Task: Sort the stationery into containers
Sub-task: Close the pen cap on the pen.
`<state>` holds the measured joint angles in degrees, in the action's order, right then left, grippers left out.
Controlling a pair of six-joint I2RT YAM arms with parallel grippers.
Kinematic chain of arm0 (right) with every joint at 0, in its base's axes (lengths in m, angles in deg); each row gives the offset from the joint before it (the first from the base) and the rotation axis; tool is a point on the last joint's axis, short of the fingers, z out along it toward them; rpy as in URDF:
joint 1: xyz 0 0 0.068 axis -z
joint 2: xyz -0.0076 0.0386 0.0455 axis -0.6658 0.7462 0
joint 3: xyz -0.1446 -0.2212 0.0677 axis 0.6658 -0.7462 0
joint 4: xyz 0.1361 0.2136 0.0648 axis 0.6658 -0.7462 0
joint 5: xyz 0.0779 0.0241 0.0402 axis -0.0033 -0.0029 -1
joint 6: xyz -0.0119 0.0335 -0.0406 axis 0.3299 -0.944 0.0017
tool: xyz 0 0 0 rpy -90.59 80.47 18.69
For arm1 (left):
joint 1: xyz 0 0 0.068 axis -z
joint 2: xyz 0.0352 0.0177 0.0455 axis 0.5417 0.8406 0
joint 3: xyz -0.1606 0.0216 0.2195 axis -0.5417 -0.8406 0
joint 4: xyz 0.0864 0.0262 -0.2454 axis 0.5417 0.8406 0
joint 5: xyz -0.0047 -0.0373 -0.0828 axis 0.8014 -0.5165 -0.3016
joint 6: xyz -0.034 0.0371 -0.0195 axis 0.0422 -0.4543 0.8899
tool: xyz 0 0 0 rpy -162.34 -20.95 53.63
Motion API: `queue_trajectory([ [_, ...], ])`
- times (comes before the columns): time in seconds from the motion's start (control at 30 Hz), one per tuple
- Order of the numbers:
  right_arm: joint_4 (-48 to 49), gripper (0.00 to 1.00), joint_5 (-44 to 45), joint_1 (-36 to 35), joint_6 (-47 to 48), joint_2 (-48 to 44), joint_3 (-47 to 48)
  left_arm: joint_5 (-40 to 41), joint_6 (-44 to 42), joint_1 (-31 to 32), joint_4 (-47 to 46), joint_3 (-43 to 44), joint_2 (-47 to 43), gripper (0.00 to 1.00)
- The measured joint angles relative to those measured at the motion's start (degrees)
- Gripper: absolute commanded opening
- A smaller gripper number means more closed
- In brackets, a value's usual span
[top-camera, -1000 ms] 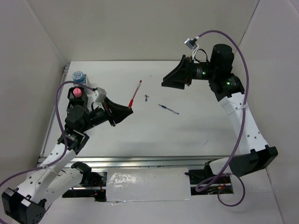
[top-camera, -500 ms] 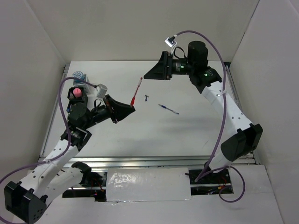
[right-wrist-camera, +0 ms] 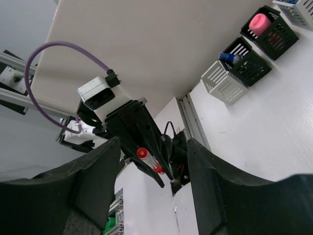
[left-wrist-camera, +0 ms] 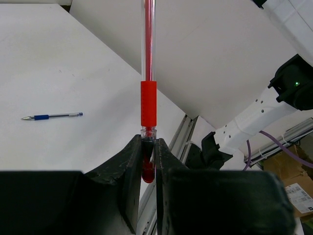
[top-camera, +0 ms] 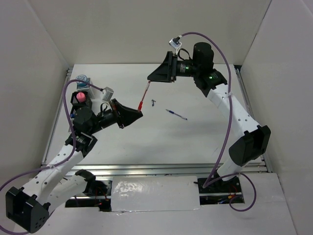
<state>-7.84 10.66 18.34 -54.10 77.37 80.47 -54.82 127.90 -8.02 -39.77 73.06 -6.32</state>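
My left gripper (top-camera: 136,114) is shut on the lower end of the red pen (top-camera: 143,98) and holds it raised, pointing away towards the back. In the left wrist view the red pen (left-wrist-camera: 148,98) stands straight up out of the shut gripper (left-wrist-camera: 148,156). My right gripper (top-camera: 150,78) is open at the pen's far end. In the right wrist view the pen's red tip (right-wrist-camera: 145,156) shows between the open fingers (right-wrist-camera: 100,166), untouched. The blue pen (top-camera: 176,114) lies on the table, and also shows in the left wrist view (left-wrist-camera: 51,116).
A row of containers stands at the far left: a white slotted box (right-wrist-camera: 224,83), a black mesh box (right-wrist-camera: 247,66) with a blue-capped bottle (right-wrist-camera: 228,57), and a black mesh box (right-wrist-camera: 279,36) with a pink block (right-wrist-camera: 260,22). A small dark piece (top-camera: 153,103) lies by the red pen.
My right arm has swung left and its open gripper has come up to the far end of the red pen. My left gripper still holds the pen, almost in place.
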Motion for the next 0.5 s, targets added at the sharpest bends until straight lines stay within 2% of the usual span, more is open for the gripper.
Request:
queue_trajectory([
  [0.23, 0.6, 0.65, -1.0, -1.3, -0.2, 0.0, 0.1, 0.0, -0.2, 1.5, -0.2, 0.0, 0.2, 0.00],
  [0.5, 0.8, 0.59, -1.1, -2.1, -0.2, 0.0, 0.3, 0.2, -0.4, 3.5, -0.2, 0.0, 0.4, 0.00],
])
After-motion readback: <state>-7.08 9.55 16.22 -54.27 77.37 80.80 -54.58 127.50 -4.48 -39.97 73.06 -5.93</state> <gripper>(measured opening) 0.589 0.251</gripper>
